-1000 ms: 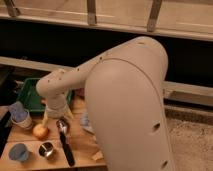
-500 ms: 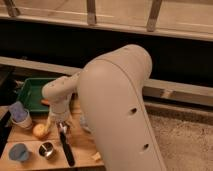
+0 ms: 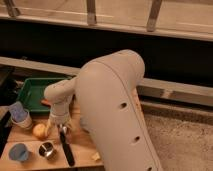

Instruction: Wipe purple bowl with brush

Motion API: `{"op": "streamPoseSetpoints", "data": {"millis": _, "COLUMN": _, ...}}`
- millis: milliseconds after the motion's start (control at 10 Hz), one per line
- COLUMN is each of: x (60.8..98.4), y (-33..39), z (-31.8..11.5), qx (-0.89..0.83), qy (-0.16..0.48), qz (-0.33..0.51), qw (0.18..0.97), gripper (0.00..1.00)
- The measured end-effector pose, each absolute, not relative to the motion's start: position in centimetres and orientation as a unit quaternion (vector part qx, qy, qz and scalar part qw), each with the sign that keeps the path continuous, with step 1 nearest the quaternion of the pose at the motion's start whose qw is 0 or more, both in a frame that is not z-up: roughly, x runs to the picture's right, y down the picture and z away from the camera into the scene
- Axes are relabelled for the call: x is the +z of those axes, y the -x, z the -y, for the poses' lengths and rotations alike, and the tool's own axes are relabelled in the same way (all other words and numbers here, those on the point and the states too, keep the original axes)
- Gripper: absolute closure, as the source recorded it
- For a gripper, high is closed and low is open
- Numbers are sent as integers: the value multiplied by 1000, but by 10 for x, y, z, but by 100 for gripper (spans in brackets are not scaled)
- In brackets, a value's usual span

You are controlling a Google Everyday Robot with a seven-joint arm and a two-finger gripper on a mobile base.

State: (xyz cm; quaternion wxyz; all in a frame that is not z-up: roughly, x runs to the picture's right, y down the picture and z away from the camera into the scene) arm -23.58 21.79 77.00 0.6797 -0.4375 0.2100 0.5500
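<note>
The brush (image 3: 66, 150) lies on the wooden table, its black handle pointing toward the front edge and its shiny head (image 3: 62, 132) at the far end. My gripper (image 3: 59, 127) hangs from the white arm (image 3: 107, 100) right over the brush head, touching or nearly touching it. A dull bluish-purple round thing, which looks like the purple bowl (image 3: 19, 113), stands at the table's left edge, to the left of the gripper and apart from it.
A green tray (image 3: 31, 91) sits behind the gripper with a red-orange item (image 3: 45, 103) in it. An orange fruit (image 3: 40, 131) lies just left of the gripper. A small blue cup (image 3: 19, 152) and a metal cup (image 3: 46, 149) stand at the front left. A yellowish bit (image 3: 95, 156) lies at the front.
The gripper has come straight down toward the brush head. The brush and the other things have not moved.
</note>
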Motion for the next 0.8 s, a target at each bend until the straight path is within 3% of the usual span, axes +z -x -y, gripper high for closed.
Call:
{"op": "streamPoseSetpoints", "data": {"millis": 500, "x": 784, "y": 233, "z": -227, "qx": 555, "qy": 450, "qz": -215, "qw": 665, "gripper": 20}}
{"op": "streamPoseSetpoints", "data": {"millis": 600, "x": 786, "y": 230, "z": -228, "qx": 556, "qy": 450, "qz": -217, "qw": 664, "gripper": 23}}
{"op": "streamPoseSetpoints", "data": {"millis": 800, "x": 789, "y": 227, "z": -231, "qx": 555, "qy": 439, "qz": -230, "qw": 668, "gripper": 42}}
